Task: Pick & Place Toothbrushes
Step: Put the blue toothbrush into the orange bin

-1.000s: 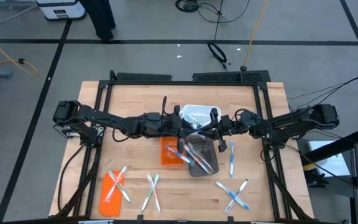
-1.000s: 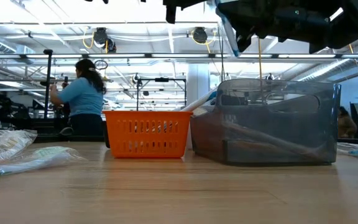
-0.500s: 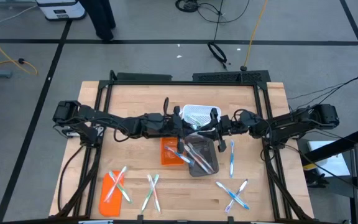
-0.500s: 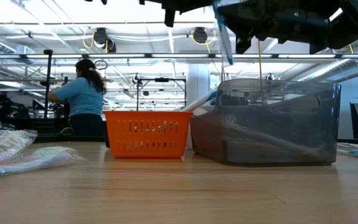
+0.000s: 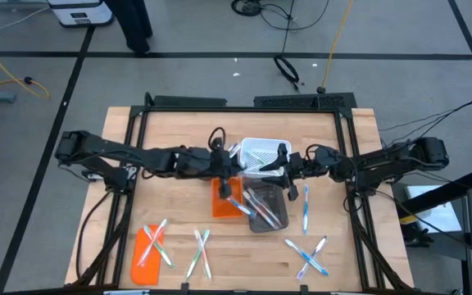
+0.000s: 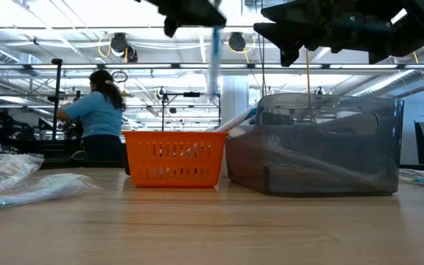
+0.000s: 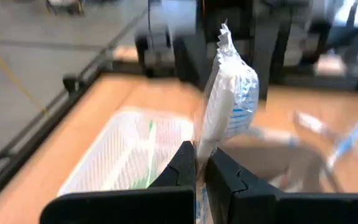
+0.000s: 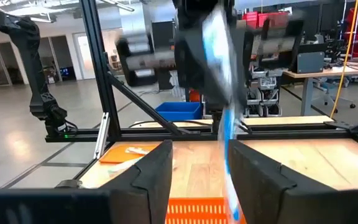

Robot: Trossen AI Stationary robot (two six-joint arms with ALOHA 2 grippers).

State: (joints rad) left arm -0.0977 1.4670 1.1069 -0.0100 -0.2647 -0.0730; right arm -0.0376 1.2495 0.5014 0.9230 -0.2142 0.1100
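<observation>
Blue-and-white, a wrapped toothbrush hangs pinched in the left gripper, whose fingers are closed tight on it above the orange bin; from table height it dangles straight down over that bin. The right gripper waits just beside the white basket, over the grey bin, its fingers spread apart with nothing between them. More toothbrushes lie in the grey bin, one lies alone on the tabletop to that bin's right, and crossed pairs sit near the front edge, with a few on the flat orange lid at the front left. A person in a blue top stands in the room beyond, back turned.
</observation>
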